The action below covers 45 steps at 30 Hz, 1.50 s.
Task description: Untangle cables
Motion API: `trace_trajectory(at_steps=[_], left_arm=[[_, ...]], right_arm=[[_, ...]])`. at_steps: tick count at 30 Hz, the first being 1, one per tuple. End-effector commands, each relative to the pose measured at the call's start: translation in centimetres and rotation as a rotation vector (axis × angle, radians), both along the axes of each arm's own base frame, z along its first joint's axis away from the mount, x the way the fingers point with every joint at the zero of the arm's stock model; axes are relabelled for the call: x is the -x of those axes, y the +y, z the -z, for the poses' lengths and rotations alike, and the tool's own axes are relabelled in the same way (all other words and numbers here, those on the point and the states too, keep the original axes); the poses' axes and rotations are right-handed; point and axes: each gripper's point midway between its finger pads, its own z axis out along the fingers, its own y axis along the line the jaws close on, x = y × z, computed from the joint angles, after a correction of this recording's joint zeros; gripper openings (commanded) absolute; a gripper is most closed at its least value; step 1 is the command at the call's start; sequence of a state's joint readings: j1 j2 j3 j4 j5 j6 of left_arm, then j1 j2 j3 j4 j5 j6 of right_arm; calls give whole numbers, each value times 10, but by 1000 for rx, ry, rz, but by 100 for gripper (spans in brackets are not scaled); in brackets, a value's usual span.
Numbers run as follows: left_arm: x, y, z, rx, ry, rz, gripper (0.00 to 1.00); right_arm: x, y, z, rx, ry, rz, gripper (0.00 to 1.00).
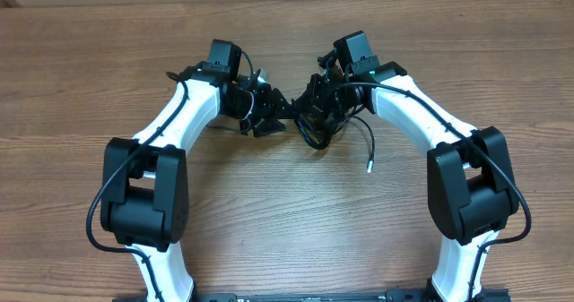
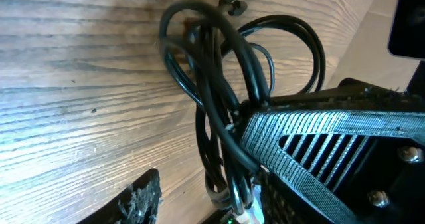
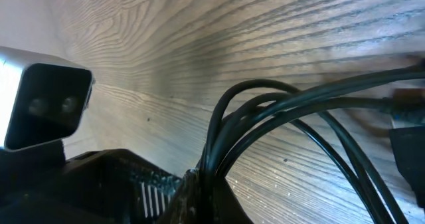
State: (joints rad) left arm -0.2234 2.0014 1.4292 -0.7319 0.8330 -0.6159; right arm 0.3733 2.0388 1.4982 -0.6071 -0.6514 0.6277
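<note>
The cables (image 1: 316, 123) are a small tangle of thin black cords at the table's middle back, between my two grippers. One loose end (image 1: 369, 163) trails toward the front right. My left gripper (image 1: 269, 116) reaches in from the left and stands open. In the left wrist view the cables (image 2: 219, 84) run from the tip of my right gripper's ribbed finger, and bare wood shows between them and the left finger (image 2: 143, 201). My right gripper (image 1: 316, 94) is shut on the cables. In the right wrist view several cords (image 3: 279, 111) fan out from its closed fingers (image 3: 199, 194).
The wooden table (image 1: 269, 203) spreads all round the tangle. Both white arms curve in from the front corners. The left arm's wrist camera (image 3: 43, 104) shows close by at the left of the right wrist view.
</note>
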Motion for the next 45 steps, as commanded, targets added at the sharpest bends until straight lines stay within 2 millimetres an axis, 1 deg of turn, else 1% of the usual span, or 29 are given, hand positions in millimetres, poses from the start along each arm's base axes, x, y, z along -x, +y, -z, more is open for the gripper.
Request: trace_trajectory(at_steps=[1, 2, 3, 4, 6, 12, 13, 15, 17, 21, 22, 23, 25, 28, 29, 31, 34, 37, 38, 41, 43, 45], left_arm=[[-1, -6, 1, -28, 0, -10, 36], [-1, -6, 2, -31, 0, -10, 25], [-1, -5, 2, -32, 3, -10, 17], [0, -5, 2, -36, 5, -11, 16], [-1, -3, 5, -55, 1, -16, 25], [-2, 0, 9, -91, -7, -23, 31], [-3, 1, 10, -102, -10, -25, 31], [-4, 4, 13, -125, -13, -31, 26], [-3, 3, 14, -126, -12, -28, 26], [-1, 2, 16, -148, -27, -12, 9], [-1, 4, 18, -160, -26, -14, 9], [-1, 7, 20, -179, -23, -17, 12], [-1, 9, 22, -194, -29, -14, 15], [-2, 11, 24, -214, -36, -17, 16], [-2, 12, 24, -219, -37, -18, 15], [-2, 13, 25, -222, -45, -10, 4], [-3, 13, 25, -229, -67, 9, 4], [-3, 13, 25, -231, -150, 99, 4], [-3, 13, 25, -232, -184, 135, 4], [0, 9, 22, -199, -288, 258, 4], [8, -5, 10, -86, -386, 382, 4], [10, -5, 9, -78, -393, 398, 4]], right_arm=[[5, 10, -23, -28, -43, -31, 4], [5, 8, -21, -16, -42, -26, 4], [4, 6, -19, -3, -41, -19, 4], [4, 4, -17, 12, -38, -12, 4], [5, 4, -17, 11, -33, -14, 4], [8, 7, -19, -9, -22, -26, 4], [9, 7, -19, -14, -20, -29, 4], [9, 8, -20, -19, -18, -31, 4], [9, 8, -20, -20, -18, -32, 4], [10, 9, -21, -26, -15, -35, 4], [10, 9, -21, -26, -15, -35, 4], [10, 9, -21, -26, -15, -35, 4], [10, 9, -21, -26, -15, -35, 4], [12, 10, -22, -41, -10, -43, 4], [12, 11, -23, -42, -9, -44, 4], [12, 11, -23, -43, -8, -45, 4], [12, 9, -21, -31, -7, -39, 4], [12, 0, -11, 35, 7, -7, 30], [13, -4, -7, 62, 19, 8, 42], [12, -10, -1, 99, 51, 58, 49], [6, -14, 1, 114, 82, 135, 49], [4, -13, 0, 107, 79, 147, 47]])
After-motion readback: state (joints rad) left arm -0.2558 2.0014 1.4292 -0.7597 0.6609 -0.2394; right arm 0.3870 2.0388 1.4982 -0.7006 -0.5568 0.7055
